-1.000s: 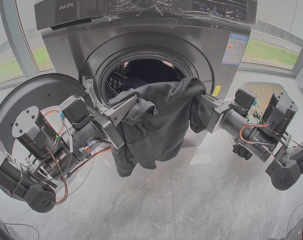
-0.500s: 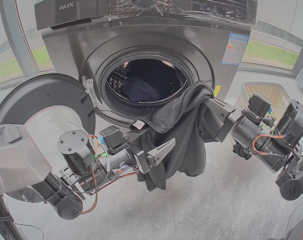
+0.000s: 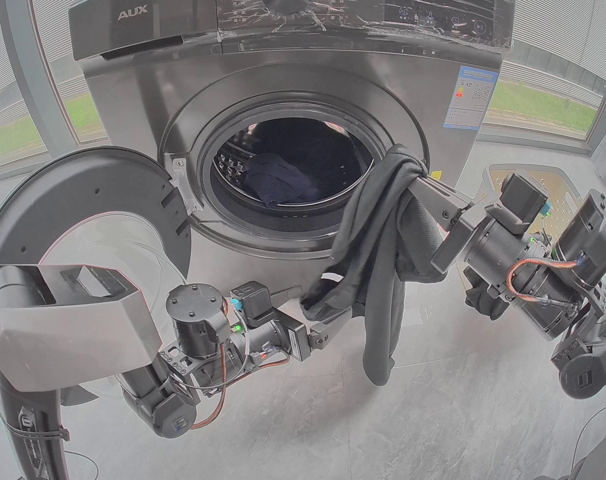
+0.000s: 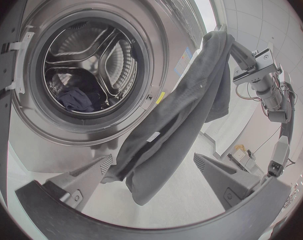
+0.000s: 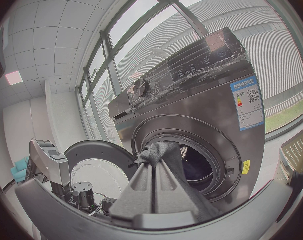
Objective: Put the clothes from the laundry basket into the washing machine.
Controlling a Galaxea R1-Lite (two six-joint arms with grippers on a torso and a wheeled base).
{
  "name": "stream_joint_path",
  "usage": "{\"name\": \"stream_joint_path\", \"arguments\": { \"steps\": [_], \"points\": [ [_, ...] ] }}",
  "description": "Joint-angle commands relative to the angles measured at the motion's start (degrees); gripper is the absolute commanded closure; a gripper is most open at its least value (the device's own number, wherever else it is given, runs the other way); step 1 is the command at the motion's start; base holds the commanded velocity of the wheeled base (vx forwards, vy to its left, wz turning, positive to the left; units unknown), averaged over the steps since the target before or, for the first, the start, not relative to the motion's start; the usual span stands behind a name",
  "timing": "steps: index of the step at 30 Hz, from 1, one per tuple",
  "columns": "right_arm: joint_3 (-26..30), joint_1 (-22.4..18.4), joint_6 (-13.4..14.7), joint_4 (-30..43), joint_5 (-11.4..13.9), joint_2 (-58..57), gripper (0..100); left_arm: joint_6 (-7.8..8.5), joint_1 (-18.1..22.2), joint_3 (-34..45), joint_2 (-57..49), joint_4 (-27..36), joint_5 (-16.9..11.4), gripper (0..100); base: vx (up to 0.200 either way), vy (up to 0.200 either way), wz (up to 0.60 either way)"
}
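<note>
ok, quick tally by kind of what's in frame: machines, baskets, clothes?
washing machine: 1
laundry basket: 1
clothes: 3 (grey garment in the right hand, navy garment inside the machine, dark garment at the basket)
Total: 5
</note>
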Motion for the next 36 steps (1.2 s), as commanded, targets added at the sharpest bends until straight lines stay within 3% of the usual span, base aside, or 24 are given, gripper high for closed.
{"name": "stream_joint_path", "arguments": {
  "steps": [1,12,21,31,36],
  "points": [
    [0.31,-0.24,-0.01,-0.04,0.41,-0.07,100,-0.04,0.28,0.09,1.54,-0.32,0.03,0,0.0,0.0,0.0],
    [0.22,-0.68,-0.01,-0.04,0.59,-0.07,100,0.05,1.33,0.8,2.42,-0.32,0.03,0,0.0,0.0,0.0],
    [-0.31,-1.47,-0.01,-0.04,0.5,-0.24,100,0.05,1.25,0.97,3.74,-0.32,1.79,0,0.0,0.0,0.0],
    [-2.5,-2.0,0.16,0.05,-0.03,0.72,100,0.93,-1.13,1.68,4.88,-0.32,1.62,0,0.0,0.0,0.0],
    [-6.02,-3.4,0.34,0.4,-2.4,3.54,100,0.93,-2.97,1.41,5.85,-0.32,1.44,0,0.0,0.0,0.0]
  ]
}}
